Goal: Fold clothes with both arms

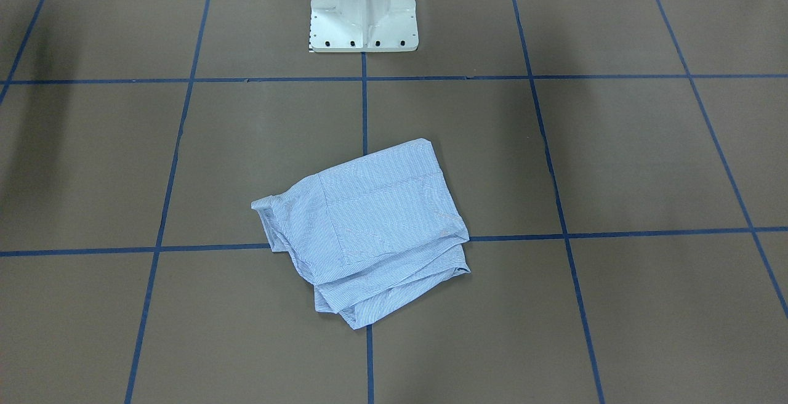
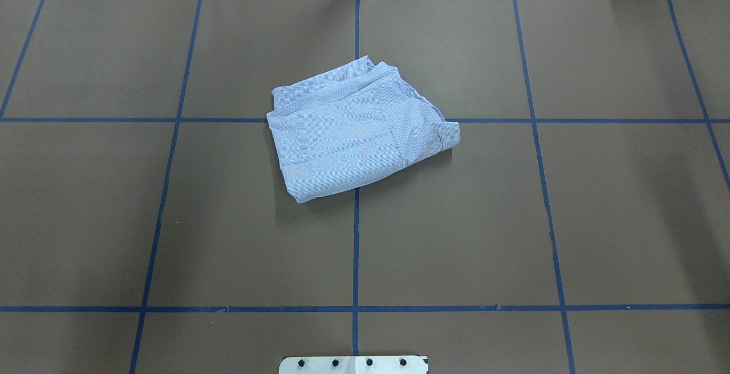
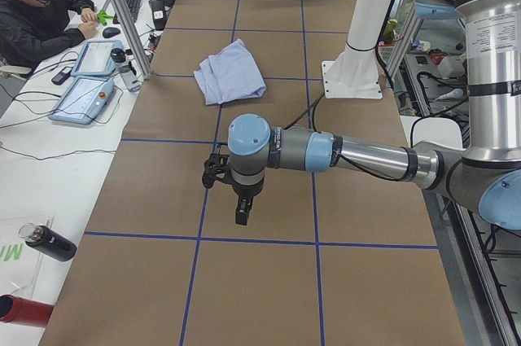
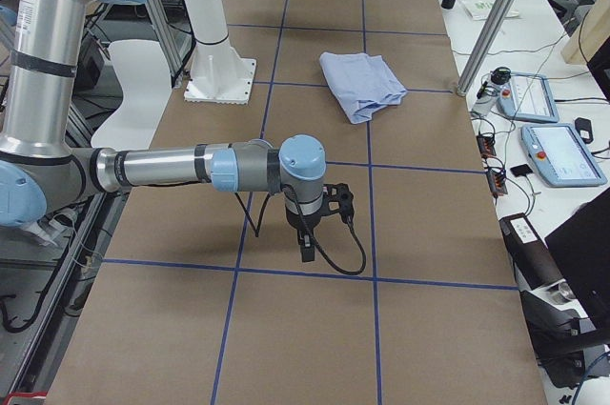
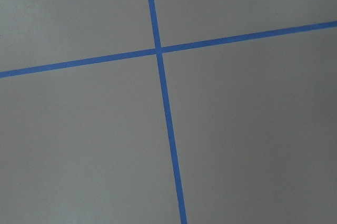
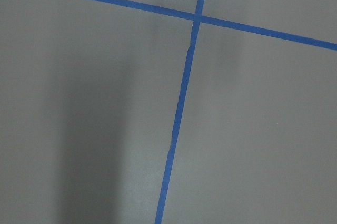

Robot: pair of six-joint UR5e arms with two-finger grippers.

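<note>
Left arm, largest in the exterior left view, stretches level across the table's near end, wrist turned down; right arm holds the same posture at the opposite end.

Shirt – light blue with fine white stripes, folded into a compact, roughly rectangular bundle; top panel fairly flat with a seam running across it; loose layers bunch unevenly along the edge away from the robot; one rolled corner juts toward the robot's right. It lies flat on the table, straddling the crossing of the centre tape line and the farther cross line, well apart from both arms.

Surface: brown paper covering, divided into large squares by blue tape lines; white pedestal base bolted at the robot's edge on the centre line. Room: a white side bench beyond the table with two control pendants, cables and a dark bottle; a person seated at that bench.

Left gripper – points down over bare paper beside a tape line, holding nothing visible; finger spacing cannot be told. Right gripper likewise points down over bare paper, a black cable looping beside it; spacing cannot be told. Both wrist views show only paper and a tape crossing.
</note>
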